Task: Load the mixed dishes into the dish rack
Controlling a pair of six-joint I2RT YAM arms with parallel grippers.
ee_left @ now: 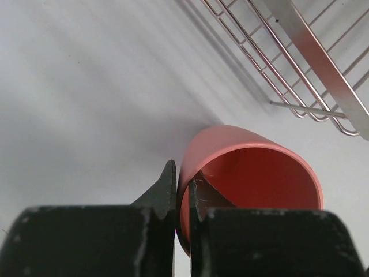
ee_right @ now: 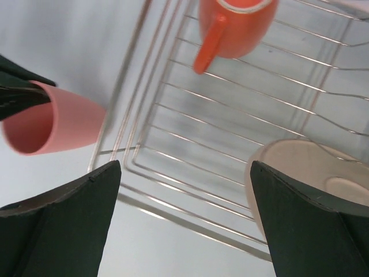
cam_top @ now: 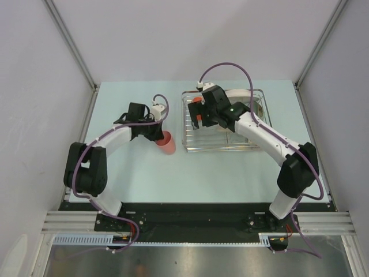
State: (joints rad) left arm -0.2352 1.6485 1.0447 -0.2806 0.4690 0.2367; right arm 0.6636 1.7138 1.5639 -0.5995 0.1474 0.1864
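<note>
One small pink cup (ee_left: 253,173), smooth, handleless, left fingers (ee_left: 160,196) pinching rim

In the top view the left arm (cam_top: 95,167) rises from its base at the lower left, bends at a dark elbow near the left edge and reaches right toward the middle of the frame. The left gripper (cam_top: 160,136) at its end points to the lower right. In the left wrist view its two dark fingers (ee_left: 164,193) stand almost together at the lower middle. They pinch the wall of the small pink cup (ee_left: 248,173), one finger outside and one inside.

The right arm (cam_top: 271,141) rises from the lower right, bends near the right edge and stretches to the upper middle. The right gripper (ee_right: 185,167) has its jaws wide apart and holds nothing.
</note>
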